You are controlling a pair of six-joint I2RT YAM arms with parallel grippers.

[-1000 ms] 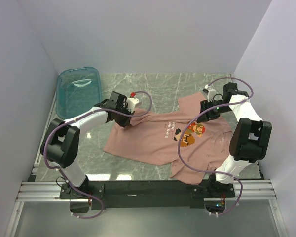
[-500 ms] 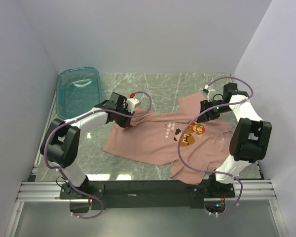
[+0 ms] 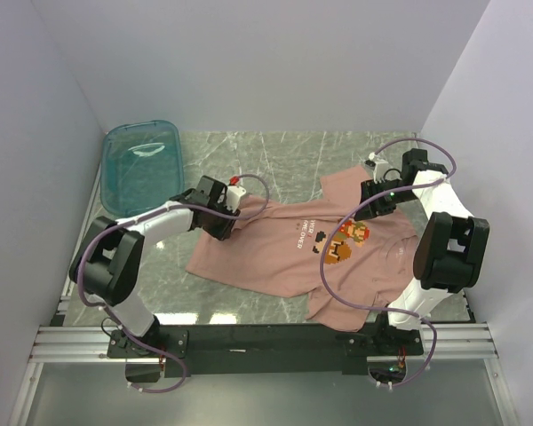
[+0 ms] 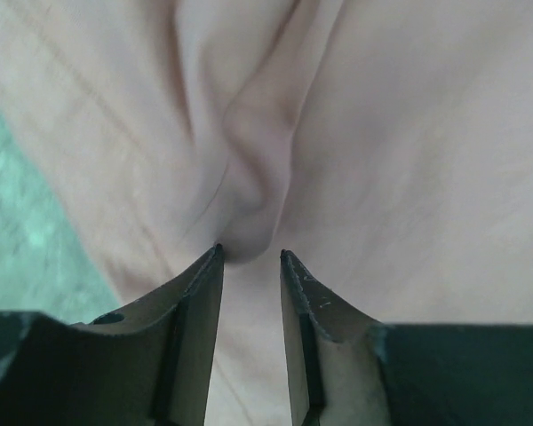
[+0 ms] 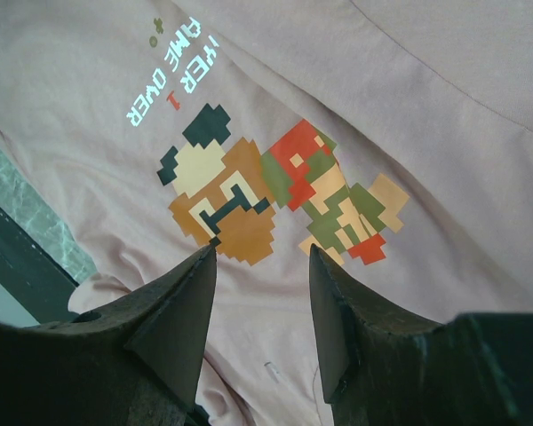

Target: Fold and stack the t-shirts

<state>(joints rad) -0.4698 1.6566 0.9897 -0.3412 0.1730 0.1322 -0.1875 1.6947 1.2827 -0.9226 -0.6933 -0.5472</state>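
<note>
One t-shirt [image 3: 284, 257]: dusty pink, short sleeves, lying mostly spread on the table [image 3: 275, 155], print side up.
Shirt position: middle to right of the table, in front of both arm bases; hem end toward the left, sleeves toward the right, one sleeve far and one near.
Shirt surface: lightly rumpled, with the near-right part bunched close to the right arm's base.
Print [image 5: 275, 195]: two blocky pixel figures, brown-orange, red and green, on the chest.
Lettering [image 5: 173, 75]: white, just beside the figures and upside down in the right wrist view; too small to read in the top view.
Left gripper [image 4: 250, 256]: low at the far-left corner of the shirt, over the cloth there.
Left jaws: parted only narrowly; pink cloth shows through the gap.
Cloth at left tips: a raised ridge of fabric runs away from the fingertips and ends right at them; it sits at the mouth of the gap and is not squeezed flat.
Table at left tips: a strip of grey-green marble shows just left of the cloth in the left wrist view.
Right gripper [image 5: 262, 250]: above the far-right part of the shirt, looking down on the print.
Right jaws: well apart, nothing between them, no cloth touching the fingers.
Right arm cable [image 3: 324, 266]: purple loop hanging across the shirt in the top view.
Teal tub [image 3: 140, 164]: see-through plastic, in the far-left corner of the table, apart from the shirt and the left arm.
</note>
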